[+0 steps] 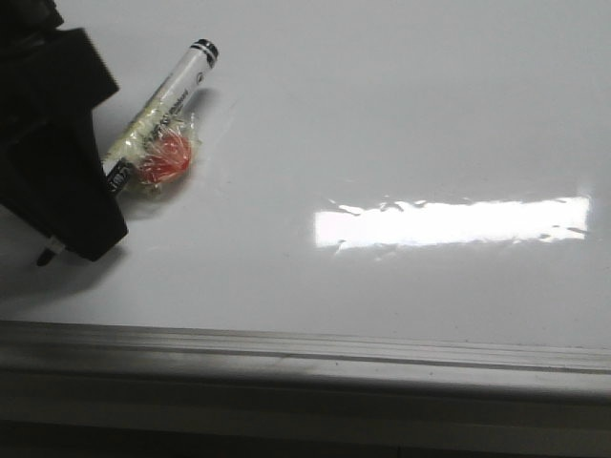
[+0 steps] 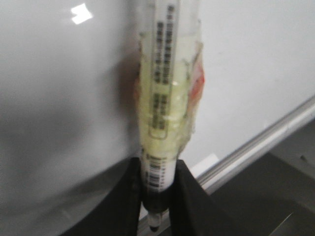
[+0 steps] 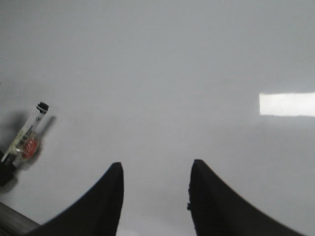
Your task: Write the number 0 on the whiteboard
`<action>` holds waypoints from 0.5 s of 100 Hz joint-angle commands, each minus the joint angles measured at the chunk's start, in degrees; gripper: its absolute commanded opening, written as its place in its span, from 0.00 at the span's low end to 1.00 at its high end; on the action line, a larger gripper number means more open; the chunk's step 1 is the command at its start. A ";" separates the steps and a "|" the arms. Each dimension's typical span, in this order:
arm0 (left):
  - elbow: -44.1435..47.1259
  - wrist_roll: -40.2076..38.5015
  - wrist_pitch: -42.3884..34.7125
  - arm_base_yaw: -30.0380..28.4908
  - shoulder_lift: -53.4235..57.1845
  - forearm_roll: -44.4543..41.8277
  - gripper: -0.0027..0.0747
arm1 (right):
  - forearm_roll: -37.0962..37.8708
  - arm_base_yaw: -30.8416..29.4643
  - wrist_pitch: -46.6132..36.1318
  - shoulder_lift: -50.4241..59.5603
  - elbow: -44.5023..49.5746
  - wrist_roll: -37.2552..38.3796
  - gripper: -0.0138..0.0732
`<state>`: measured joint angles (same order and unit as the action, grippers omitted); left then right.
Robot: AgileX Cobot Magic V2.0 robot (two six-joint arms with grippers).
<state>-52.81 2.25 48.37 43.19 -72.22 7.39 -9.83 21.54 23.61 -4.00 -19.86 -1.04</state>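
The whiteboard is glossy white and fills the front view, with a grey frame strip along its near edge. No number 0 shows on it in any view. My left gripper is at the board's left and shut on a white marker with a black end. The marker has yellowish tape and a red patch around its middle. In the left wrist view the fingers clamp the marker near its barcode end. My right gripper is open and empty over bare board; the marker lies far to its side.
A bright bar of glare lies on the board's right half. The frame strip also shows in the left wrist view, with a dark area beyond it. Nothing else stands on the board.
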 commanded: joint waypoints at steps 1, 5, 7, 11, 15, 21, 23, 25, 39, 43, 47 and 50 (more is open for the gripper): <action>-1.32 7.95 -2.54 2.95 3.81 0.38 0.01 | -0.73 0.19 -2.11 -3.39 -6.47 -5.62 0.47; -1.32 11.92 -2.54 5.05 5.28 0.38 0.01 | -2.64 0.62 -0.43 -5.44 -9.19 -8.96 0.47; -1.32 13.71 -2.54 6.14 5.97 0.26 0.01 | -3.97 0.94 0.74 -6.74 -10.58 -11.36 0.47; -1.32 17.26 -2.77 8.31 7.14 -0.12 0.01 | -7.23 1.73 3.51 -9.75 -12.89 -17.01 0.47; -1.32 19.91 -2.99 10.09 8.45 -0.76 0.01 | -10.49 2.71 6.63 -12.67 -15.61 -23.23 0.47; -1.32 22.68 -3.29 13.02 10.16 -2.47 0.01 | -15.88 4.14 10.45 -18.36 -19.39 -30.48 0.47; -1.32 22.82 -3.31 13.94 10.51 -3.09 0.01 | -17.35 4.66 11.65 -20.26 -20.54 -32.51 0.47; -1.32 22.82 -3.41 14.81 10.96 -4.18 0.01 | -18.61 5.14 12.59 -22.18 -21.26 -34.09 0.48; -1.32 22.82 -3.41 19.18 13.75 -10.96 0.01 | -21.62 8.08 16.22 -32.44 -27.38 -41.20 0.60; -1.32 22.82 -3.41 19.90 14.50 -12.54 0.01 | -21.96 8.93 16.82 -34.41 -28.80 -42.47 0.63; -1.32 22.82 -3.41 20.52 15.15 -14.10 0.01 | -22.38 9.72 17.25 -36.56 -30.09 -42.91 0.65; -1.32 22.82 -3.41 20.85 15.43 -14.95 0.01 | -22.98 10.67 17.74 -37.96 -30.91 -43.48 0.65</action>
<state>-52.77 25.03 47.98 62.68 -58.80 -4.39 -29.71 30.44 42.89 -37.97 -46.70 -41.21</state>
